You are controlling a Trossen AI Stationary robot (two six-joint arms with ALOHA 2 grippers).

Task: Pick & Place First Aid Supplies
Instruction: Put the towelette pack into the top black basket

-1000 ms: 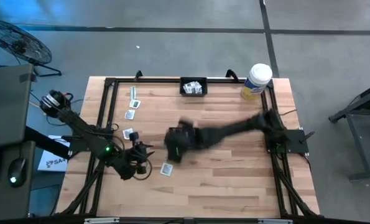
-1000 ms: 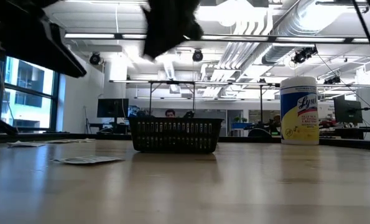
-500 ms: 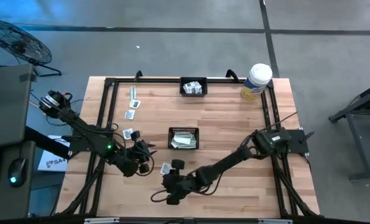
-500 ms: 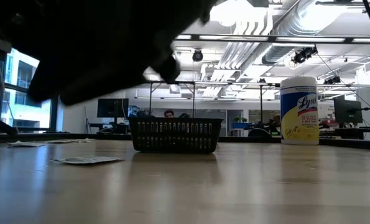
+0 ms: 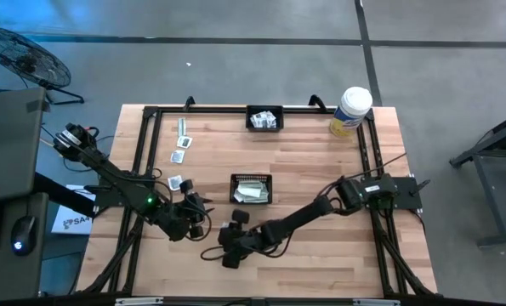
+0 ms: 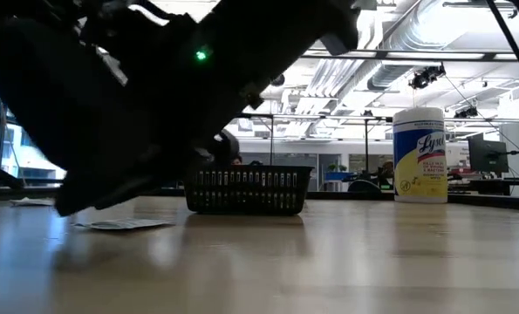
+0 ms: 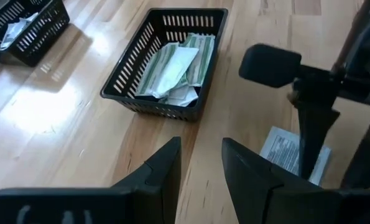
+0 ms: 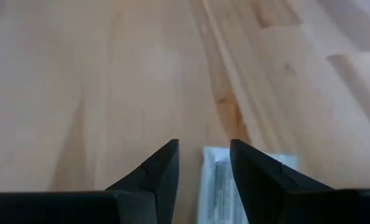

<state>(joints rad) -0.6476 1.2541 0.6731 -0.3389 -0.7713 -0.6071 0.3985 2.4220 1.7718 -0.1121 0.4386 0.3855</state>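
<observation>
A square white packet with dark print [image 7: 284,149] lies flat on the wooden table, near its front edge. My right gripper [image 8: 203,149] hangs low over it, open, slanting down from the table's right. In the right wrist view the packet [image 8: 217,180] shows between the two fingers. Whether a finger touches it I cannot tell. My left gripper [image 7: 200,149] stands open just left of it [image 5: 195,212], holding nothing. The middle black basket [image 5: 251,189] holds pale green-and-white strips [image 7: 172,68].
A second black basket [image 5: 264,117] with white packets stands at the far edge, and a white-and-yellow canister [image 5: 350,110] at the far right. More packets lie along the left side [image 5: 183,136] [image 5: 175,181]. A black frame [image 5: 150,110] borders the table.
My right gripper has swung from above the middle basket toward the table's near edge and come down low over the white packet, staying open. My left gripper has kept its place.
</observation>
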